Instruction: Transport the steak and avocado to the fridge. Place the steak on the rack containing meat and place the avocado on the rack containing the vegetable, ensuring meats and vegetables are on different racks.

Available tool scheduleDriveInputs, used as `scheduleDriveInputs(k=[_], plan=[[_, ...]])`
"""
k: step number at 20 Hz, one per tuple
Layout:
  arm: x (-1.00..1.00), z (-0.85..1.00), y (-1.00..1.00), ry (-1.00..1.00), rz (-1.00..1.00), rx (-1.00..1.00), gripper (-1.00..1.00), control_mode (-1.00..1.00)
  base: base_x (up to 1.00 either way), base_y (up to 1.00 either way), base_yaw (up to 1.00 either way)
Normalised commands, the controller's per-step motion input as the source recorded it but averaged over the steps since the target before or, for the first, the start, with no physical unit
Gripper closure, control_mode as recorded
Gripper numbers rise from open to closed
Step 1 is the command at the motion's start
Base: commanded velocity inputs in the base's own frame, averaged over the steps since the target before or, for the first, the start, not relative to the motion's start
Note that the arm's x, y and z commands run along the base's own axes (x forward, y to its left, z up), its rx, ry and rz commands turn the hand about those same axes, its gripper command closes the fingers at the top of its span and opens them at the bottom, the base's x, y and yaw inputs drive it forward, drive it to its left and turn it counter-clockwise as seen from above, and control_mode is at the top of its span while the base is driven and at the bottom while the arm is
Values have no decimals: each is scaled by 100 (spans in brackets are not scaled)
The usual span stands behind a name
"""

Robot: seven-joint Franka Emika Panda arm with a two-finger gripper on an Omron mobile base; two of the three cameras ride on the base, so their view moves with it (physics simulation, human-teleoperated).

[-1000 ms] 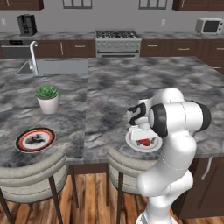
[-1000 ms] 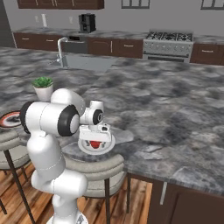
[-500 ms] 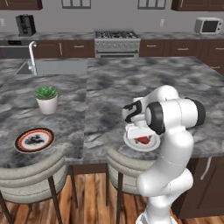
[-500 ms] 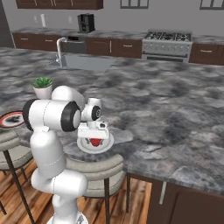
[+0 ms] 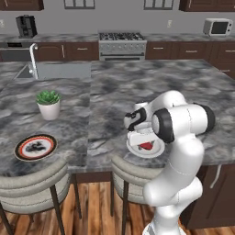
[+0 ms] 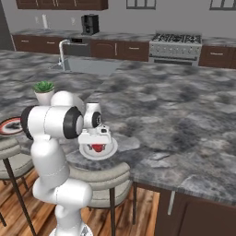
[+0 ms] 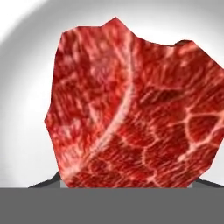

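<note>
The steak (image 5: 147,146) (image 6: 97,148), a bright red marbled chunk, lies on a white plate (image 5: 142,156) (image 6: 109,152) at the near edge of the island counter. My gripper (image 5: 144,142) (image 6: 97,143) points straight down, right on the steak. In the hand view the steak (image 7: 131,109) is very close over the white plate (image 7: 22,87) and covers my fingertips, so their grip cannot be seen. The small dark shape on a red-rimmed plate (image 5: 20,153) (image 6: 8,126) far to the left is a printed picture; the avocado is not in view. The fridge is out of view.
A potted plant (image 5: 48,103) (image 6: 44,90) stands on the counter behind the red-rimmed plate. Two stools (image 5: 32,181) (image 5: 131,173) sit under the counter's near edge. A sink (image 5: 55,69), a stove (image 5: 121,43) and a microwave (image 5: 216,27) line the back.
My hand has shifted a little to the left with the steak on the white plate. The white plate has slid a little to the left; the other plate and the plant have not moved.
</note>
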Motion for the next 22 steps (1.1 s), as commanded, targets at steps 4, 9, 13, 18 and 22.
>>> scheduleDriveInputs(k=[4, 9, 13, 18, 22], plan=[[-57, 11, -7, 0, 0, 0, 100, -100, 0, 0, 0], [-79, 57, -8, 0, -3, 0, 100, -100, 0, 0, 0], [-78, 96, -7, 0, -7, 4, 100, -100, 0, 0, 0], [-97, 97, -6, 0, -6, 4, 100, -100, 0, 0, 0], [-100, 93, -5, -6, -5, 5, 100, -100, 0, 0, 0]])
